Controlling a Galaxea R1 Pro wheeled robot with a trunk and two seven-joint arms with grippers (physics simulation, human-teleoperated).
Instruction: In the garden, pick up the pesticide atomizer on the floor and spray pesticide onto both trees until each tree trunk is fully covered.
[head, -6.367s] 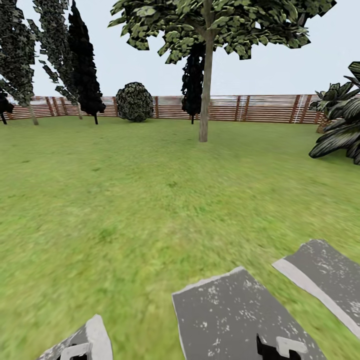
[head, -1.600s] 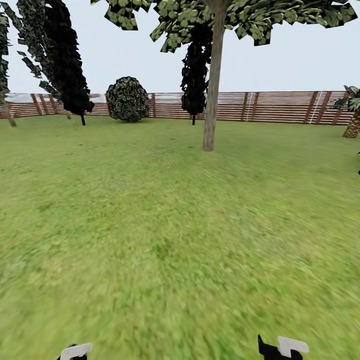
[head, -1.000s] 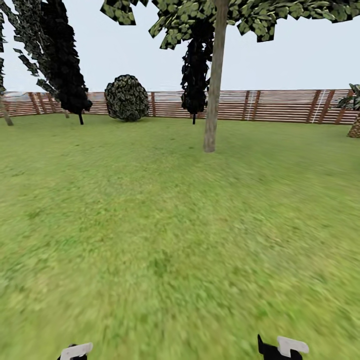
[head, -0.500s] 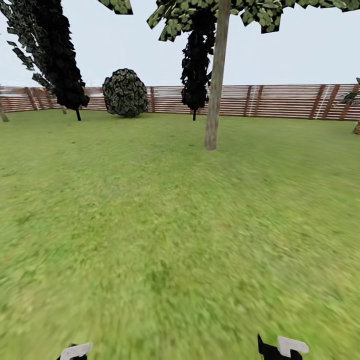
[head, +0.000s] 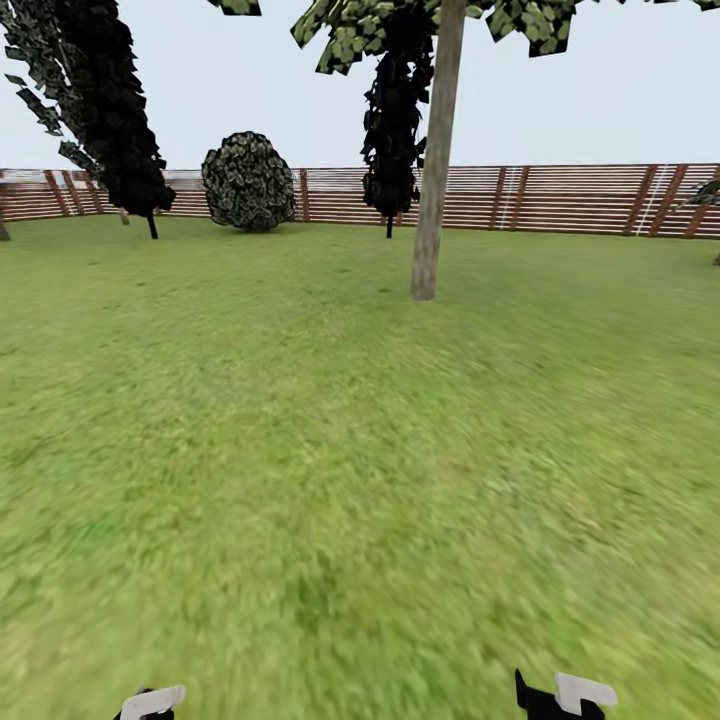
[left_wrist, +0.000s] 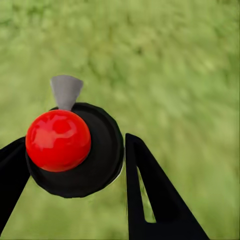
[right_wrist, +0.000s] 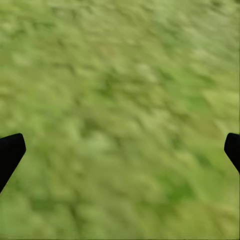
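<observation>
Atomizer (left_wrist: 75, 150) in left claw (left_wrist: 70, 165) — lawn (head: 300, 450), fence (head: 560, 200).

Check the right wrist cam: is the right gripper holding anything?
No. The right gripper has its fingertips wide apart at the frame edges, with just blurred lawn between them.

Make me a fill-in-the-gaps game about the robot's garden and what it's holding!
1. The round knob on top of the sprayer held in the left gripper is coloured ____.
2. The right gripper has its fingers spread wide and holds ____.
3. The ground under both grippers is green ____.
4. Behind the tree trunk runs a brown wooden ____.

Missing words: red; nothing; grass; fence
</observation>
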